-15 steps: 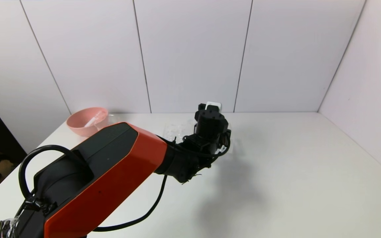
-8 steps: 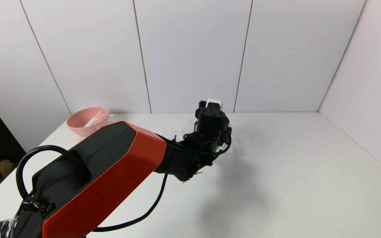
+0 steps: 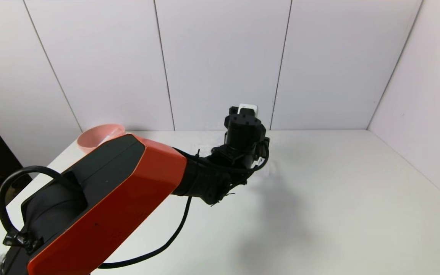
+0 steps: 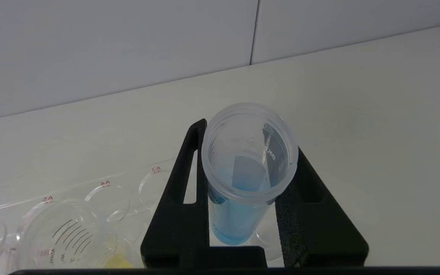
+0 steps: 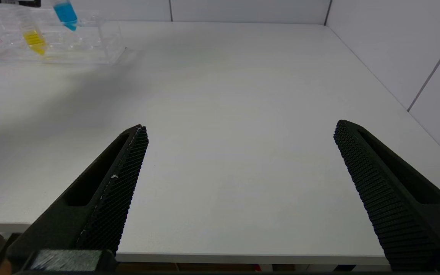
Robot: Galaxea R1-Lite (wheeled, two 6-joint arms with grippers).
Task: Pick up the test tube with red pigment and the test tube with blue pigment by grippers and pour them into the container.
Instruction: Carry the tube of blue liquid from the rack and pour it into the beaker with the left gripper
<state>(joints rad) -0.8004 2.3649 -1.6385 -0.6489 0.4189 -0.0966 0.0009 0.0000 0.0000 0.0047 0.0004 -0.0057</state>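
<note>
the left gripper (image 4: 243,179) has its two black fingers (image 4: 178,198) clamped on either side of the test tube with blue pigment (image 4: 243,183), which stands upright between them, open mouth up, blue liquid low in its rounded end. the tube hangs over the clear tube rack (image 4: 124,191), at about 12 o'clock from the robot, near the back wall. a like tube with yellow liquid (image 4: 71,236) sits in the rack just beside it, toward 9 o'clock. the pink bowl (image 3: 96,135) lies at about 10 o'clock, partly hidden by the left arm. the right gripper (image 5: 239,183) hovers low at the table's near edge, fingers spread wide, holding nothing.
</note>
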